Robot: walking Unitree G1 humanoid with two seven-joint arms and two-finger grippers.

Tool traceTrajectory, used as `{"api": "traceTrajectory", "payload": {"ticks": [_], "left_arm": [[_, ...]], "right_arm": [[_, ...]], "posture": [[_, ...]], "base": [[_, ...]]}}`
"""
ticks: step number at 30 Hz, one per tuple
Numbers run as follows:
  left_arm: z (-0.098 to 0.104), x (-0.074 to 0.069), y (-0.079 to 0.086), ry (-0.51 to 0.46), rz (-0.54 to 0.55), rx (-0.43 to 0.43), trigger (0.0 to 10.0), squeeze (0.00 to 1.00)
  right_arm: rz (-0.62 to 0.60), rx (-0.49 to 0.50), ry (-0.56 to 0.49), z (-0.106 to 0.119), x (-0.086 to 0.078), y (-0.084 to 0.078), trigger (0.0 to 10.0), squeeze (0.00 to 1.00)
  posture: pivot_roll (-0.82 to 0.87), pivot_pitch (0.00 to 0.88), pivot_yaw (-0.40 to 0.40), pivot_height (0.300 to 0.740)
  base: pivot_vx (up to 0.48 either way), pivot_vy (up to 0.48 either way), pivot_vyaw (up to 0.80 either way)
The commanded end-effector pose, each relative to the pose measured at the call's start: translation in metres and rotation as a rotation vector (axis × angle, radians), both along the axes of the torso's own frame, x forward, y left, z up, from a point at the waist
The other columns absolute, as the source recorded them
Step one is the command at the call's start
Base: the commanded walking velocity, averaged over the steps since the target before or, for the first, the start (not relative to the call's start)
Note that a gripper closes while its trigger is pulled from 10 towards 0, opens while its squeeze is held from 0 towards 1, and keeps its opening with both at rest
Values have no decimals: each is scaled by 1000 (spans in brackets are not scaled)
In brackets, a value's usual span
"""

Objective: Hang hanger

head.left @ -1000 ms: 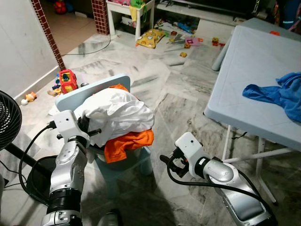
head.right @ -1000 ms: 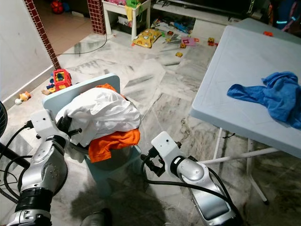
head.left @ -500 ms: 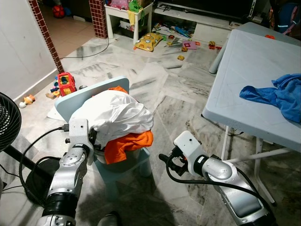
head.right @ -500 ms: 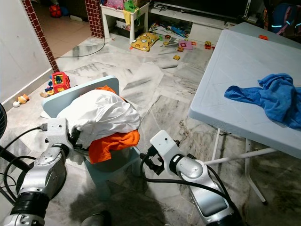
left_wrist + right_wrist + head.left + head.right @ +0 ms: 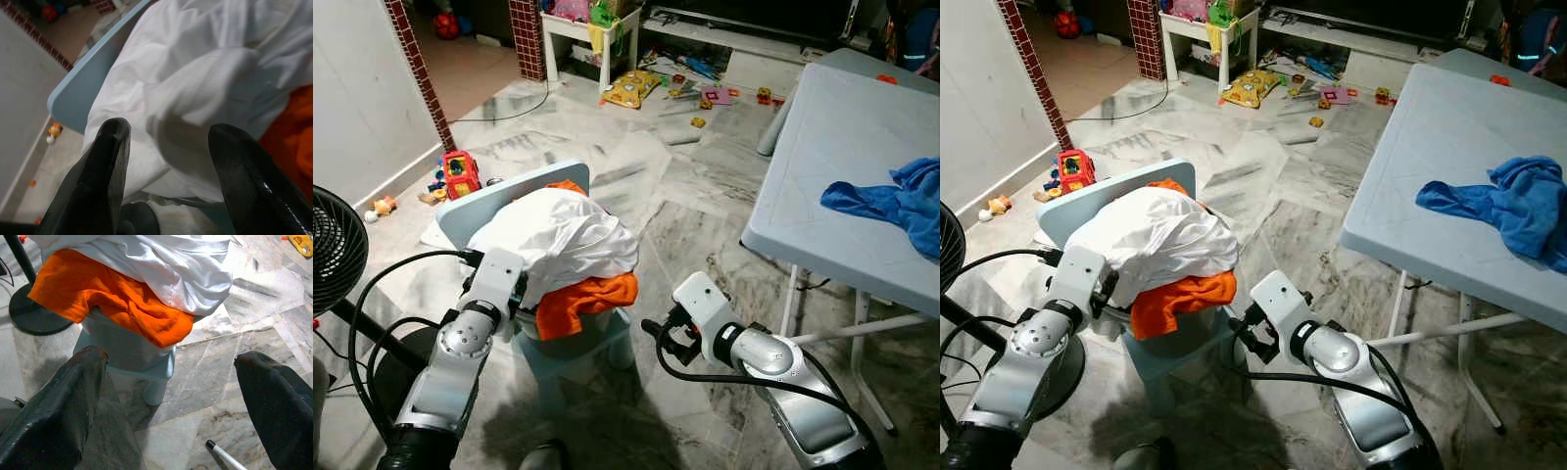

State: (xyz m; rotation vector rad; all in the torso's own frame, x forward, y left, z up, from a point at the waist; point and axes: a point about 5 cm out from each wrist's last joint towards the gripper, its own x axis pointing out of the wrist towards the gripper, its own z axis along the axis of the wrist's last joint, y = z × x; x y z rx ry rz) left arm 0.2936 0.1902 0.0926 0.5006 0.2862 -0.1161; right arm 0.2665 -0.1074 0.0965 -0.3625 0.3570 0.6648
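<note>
A small light-blue chair (image 5: 509, 191) holds a crumpled white garment (image 5: 563, 235) lying over an orange garment (image 5: 582, 299). My left gripper (image 5: 166, 132) is open at the chair's left side. Its fingers (image 5: 110, 161) straddle a fold of the white garment (image 5: 205, 93) close in front of them, and I cannot tell whether they touch it. My right gripper (image 5: 168, 357) is open and empty, low above the floor off the chair's front right corner. It faces the orange garment (image 5: 122, 303) and the seat edge.
A grey folding table (image 5: 832, 147) with a blue cloth (image 5: 891, 201) stands on the right, its legs (image 5: 788, 299) near my right arm. A black fan (image 5: 333, 250) and its base stand on the left. Toys (image 5: 460, 174) lie on the marble floor behind the chair.
My left arm has swung in toward the chair, bringing its gripper up against the white garment. The right arm has stayed about where it was. The camera has shifted slightly.
</note>
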Motion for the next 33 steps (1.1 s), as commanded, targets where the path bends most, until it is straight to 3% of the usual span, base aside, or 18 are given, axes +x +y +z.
{"api": "traceTrajectory", "payload": {"ticks": [1, 10, 19, 20, 31, 32, 33], "left_arm": [[3, 0, -2, 7, -41, 35, 10000, 0], [5, 3, -3, 78, -165, 123, 10000, 0], [11, 7, 4, 77, -174, 147, 10000, 0], [12, 8, 5, 75, -171, 139, 10000, 1000], [8, 11, 9, 100, -182, 178, 10000, 984], [6, 12, 9, 114, -195, 186, 10000, 757], [5, 12, 9, 122, -203, 191, 10000, 647]], "right_arm": [[-9, -1, 3, -1, 2, -2, 10000, 0], [-10, 1, 2, -1, 2, -1, 10000, 0], [-13, 3, 7, -3, 1, 0, 10000, 0], [-13, 4, 7, -3, 1, 1, 10000, 0], [-17, 7, 7, -3, 1, 1, 10000, 0], [-17, 7, 8, -3, 1, 1, 10000, 0], [-17, 7, 9, -3, 0, 1, 10000, 0]], "posture": [[-128, 93, -14, 740], [-132, 92, -8, 740], [-129, 97, -4, 740], [-129, 97, -4, 740], [-130, 99, 3, 740], [-130, 99, 4, 740], [-131, 99, 4, 740]], "base": [[0, 0, 0], [0, 0, 0], [0, 0, 0], [0, 0, 0], [0, 0, 0], [0, 0, 0], [0, 0, 0]]}}
